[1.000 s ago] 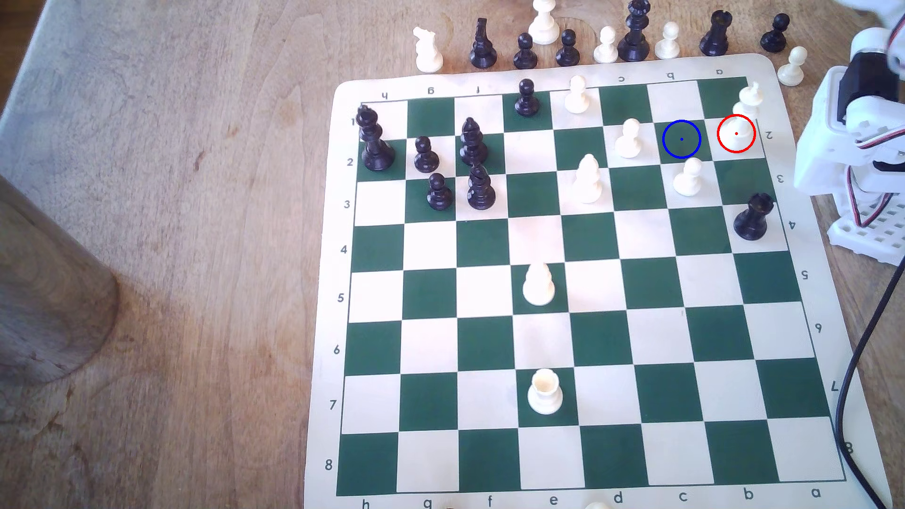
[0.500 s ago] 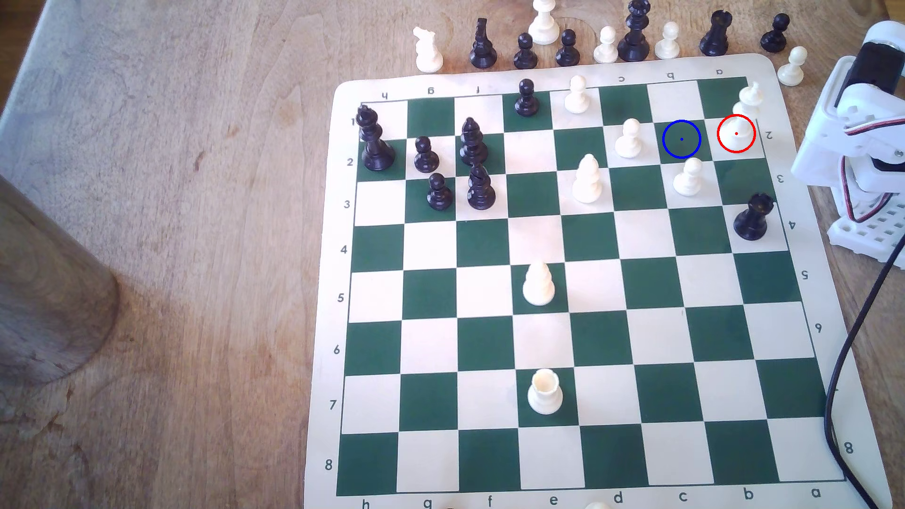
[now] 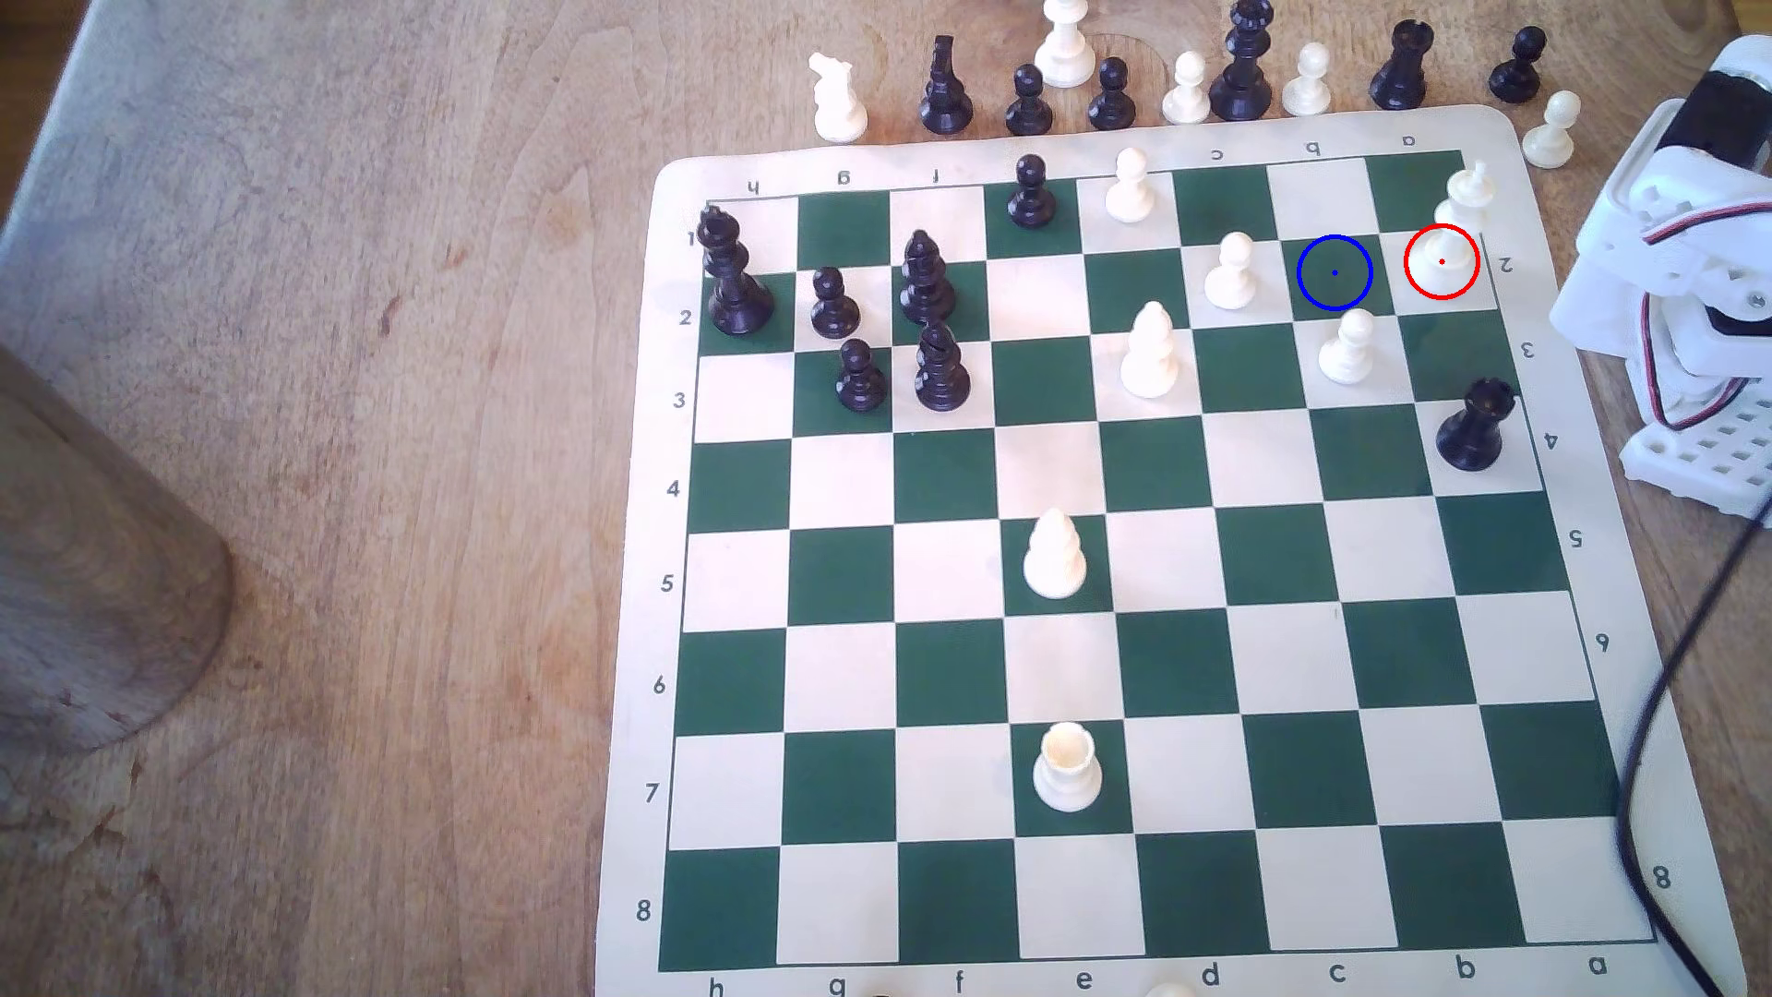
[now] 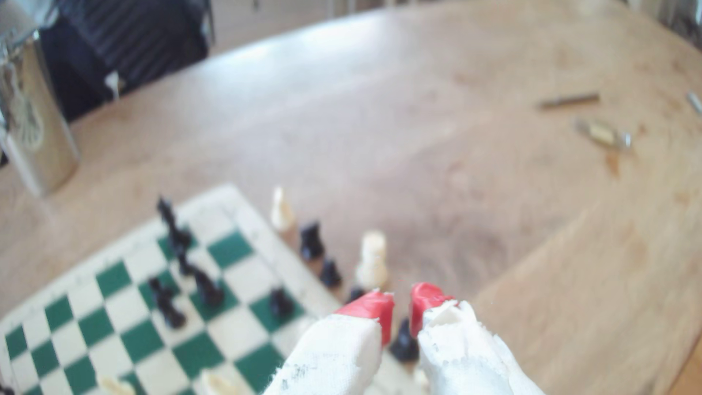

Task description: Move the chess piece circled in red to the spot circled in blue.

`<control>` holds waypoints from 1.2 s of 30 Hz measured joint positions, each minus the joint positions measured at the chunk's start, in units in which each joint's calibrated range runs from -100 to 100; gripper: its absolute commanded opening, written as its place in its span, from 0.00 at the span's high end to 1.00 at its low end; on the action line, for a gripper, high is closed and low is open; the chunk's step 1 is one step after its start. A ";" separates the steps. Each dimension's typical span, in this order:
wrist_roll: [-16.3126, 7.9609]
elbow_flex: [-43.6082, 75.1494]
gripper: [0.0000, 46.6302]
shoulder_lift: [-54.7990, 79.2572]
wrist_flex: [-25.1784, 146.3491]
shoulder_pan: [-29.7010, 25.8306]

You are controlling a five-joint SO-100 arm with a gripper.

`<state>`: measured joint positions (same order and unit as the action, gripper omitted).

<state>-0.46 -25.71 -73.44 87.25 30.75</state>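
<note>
Wrist view shows my gripper [image 4: 402, 315] empty, jaws slightly parted, high over the board's edge, so nothing is done: the king [image 3: 1450, 244] stands untouched, the blue-circled square [image 3: 1335, 273] just beside it.

A home or hobby room, seemingly: a worn round wooden table [image 4: 456, 133], a roll-up green-and-cream vinyl chessboard [image 3: 1131, 575], a steel flask [image 4: 34, 125] far beyond the jaws.

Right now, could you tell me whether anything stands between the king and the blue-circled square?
Nothing visible does. The king stands on the square next to the blue-circled square, which is bare. The nearest pawn sits one row off, beside the path.
</note>
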 measured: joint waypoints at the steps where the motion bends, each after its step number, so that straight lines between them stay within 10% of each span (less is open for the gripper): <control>1: -0.29 0.54 0.82 1.51 2.63 0.00; 8: -4.59 3.07 0.57 14.16 11.47 2.14; 13: -7.33 1.81 0.57 19.10 11.55 2.73; 36: -5.96 -22.68 0.57 29.58 9.80 2.80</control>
<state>-6.42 -48.40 -43.86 97.05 33.55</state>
